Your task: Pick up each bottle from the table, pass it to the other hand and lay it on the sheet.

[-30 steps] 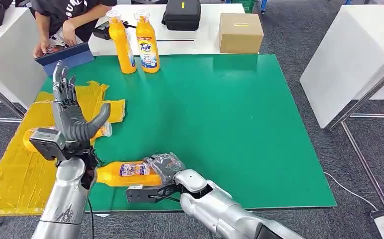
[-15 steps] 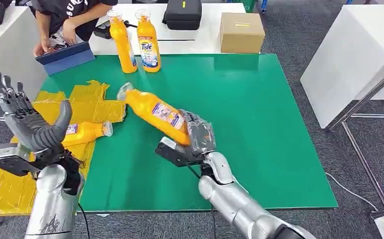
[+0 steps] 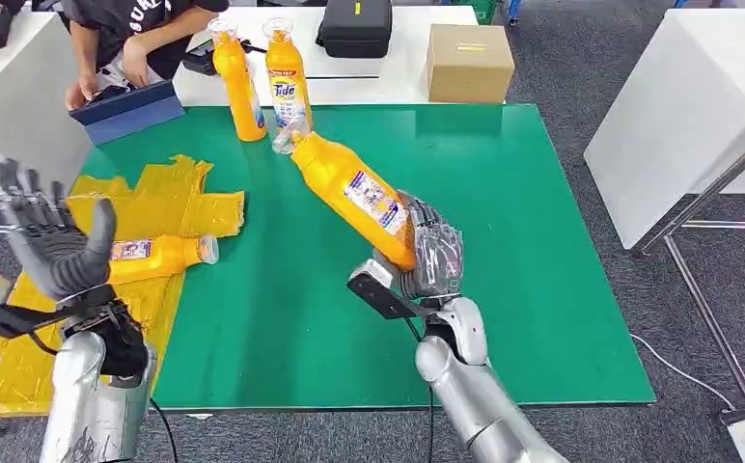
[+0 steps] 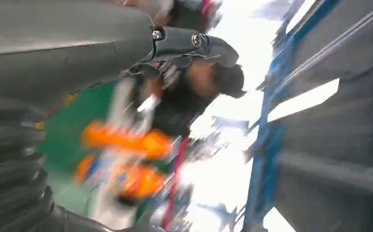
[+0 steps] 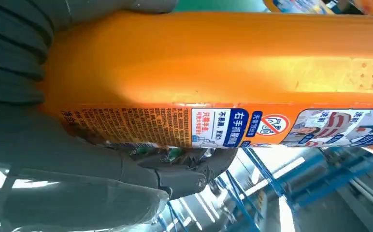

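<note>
My right hand [image 3: 429, 258] grips an orange Tide bottle [image 3: 354, 195] by its base and holds it tilted above the green table [image 3: 504, 251], clear cap pointing toward the far left. The right wrist view shows the same bottle [image 5: 213, 72] close up in my fingers. My left hand [image 3: 52, 243] is raised over the yellow sheet [image 3: 31, 338] at the left, fingers spread, holding nothing. One orange bottle [image 3: 161, 257] lies on the sheet beside it. Two more orange bottles [image 3: 236, 82] [image 3: 288, 75] stand upright at the table's far edge.
A person [image 3: 127, 39] leans over a blue tablet case [image 3: 125, 110] at the far left. On the white table behind sit a black case [image 3: 354, 26] and a cardboard box [image 3: 469, 63]. A white table [image 3: 677, 116] stands to the right.
My right hand lifted the bottle from the table's front edge and carried it up and to the right. My left hand moved left and lower over the sheet, still spread.
</note>
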